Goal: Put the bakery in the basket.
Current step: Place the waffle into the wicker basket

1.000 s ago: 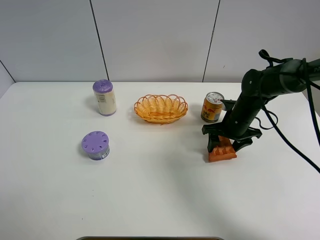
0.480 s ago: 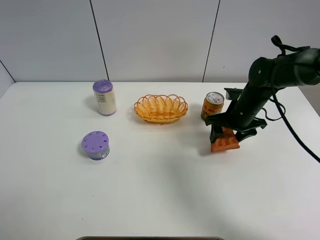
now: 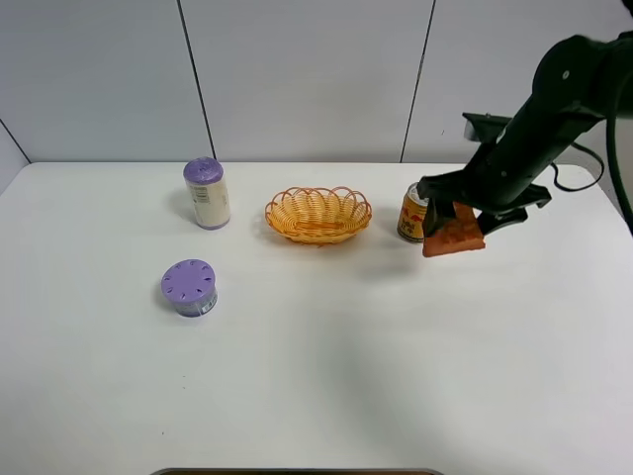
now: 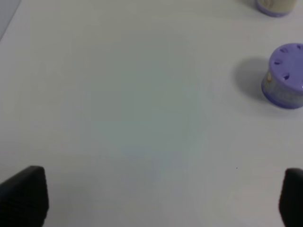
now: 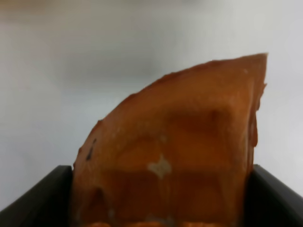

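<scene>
My right gripper (image 3: 457, 220) is shut on the bakery (image 3: 454, 236), an orange-brown waffle wedge, and holds it in the air beside the red-and-gold can (image 3: 415, 215). In the right wrist view the waffle (image 5: 175, 151) fills the space between my fingers (image 5: 38, 198). The orange woven basket (image 3: 318, 214) sits on the table to the left of the can, apart from my gripper. My left gripper (image 4: 151, 198) is open over bare table; only its two fingertips (image 4: 23, 194) show. It is out of the exterior high view.
A purple-capped bottle (image 3: 207, 193) stands at the back left. A low purple-lidded jar (image 3: 189, 287) sits in front of it and also shows in the left wrist view (image 4: 284, 78). The white table (image 3: 316, 376) extends toward the front.
My right gripper has lifted the waffle off the table and carried it up and back, level with the can. The left side has not changed.
</scene>
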Robot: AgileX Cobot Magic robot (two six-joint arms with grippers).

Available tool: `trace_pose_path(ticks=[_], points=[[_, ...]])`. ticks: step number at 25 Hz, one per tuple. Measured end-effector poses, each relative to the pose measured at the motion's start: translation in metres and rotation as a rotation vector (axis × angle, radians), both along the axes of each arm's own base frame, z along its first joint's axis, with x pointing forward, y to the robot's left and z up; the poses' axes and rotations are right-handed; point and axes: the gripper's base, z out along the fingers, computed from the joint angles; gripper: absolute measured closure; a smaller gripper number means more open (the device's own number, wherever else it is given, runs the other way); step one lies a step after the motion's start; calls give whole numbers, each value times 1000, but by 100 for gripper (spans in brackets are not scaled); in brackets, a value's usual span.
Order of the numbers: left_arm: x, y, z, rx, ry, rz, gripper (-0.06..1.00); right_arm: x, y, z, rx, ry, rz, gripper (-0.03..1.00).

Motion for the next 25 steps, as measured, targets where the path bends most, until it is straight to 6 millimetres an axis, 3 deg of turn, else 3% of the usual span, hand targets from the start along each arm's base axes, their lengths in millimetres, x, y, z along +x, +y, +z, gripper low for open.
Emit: trace_pose_path(ticks=[8,13,16,25], points=[[0,0,0,0,0,0,-5,27,38,64,51,-205,101,29],[0,0,0,0,0,0,-5,45,71,71,75,-254,163,29],[0,0,0,0,0,0,-5,56,89,58,75,-239,194,29],[0,0,0,0,0,0,-5,80,128,-16,56,-176,227,29]])
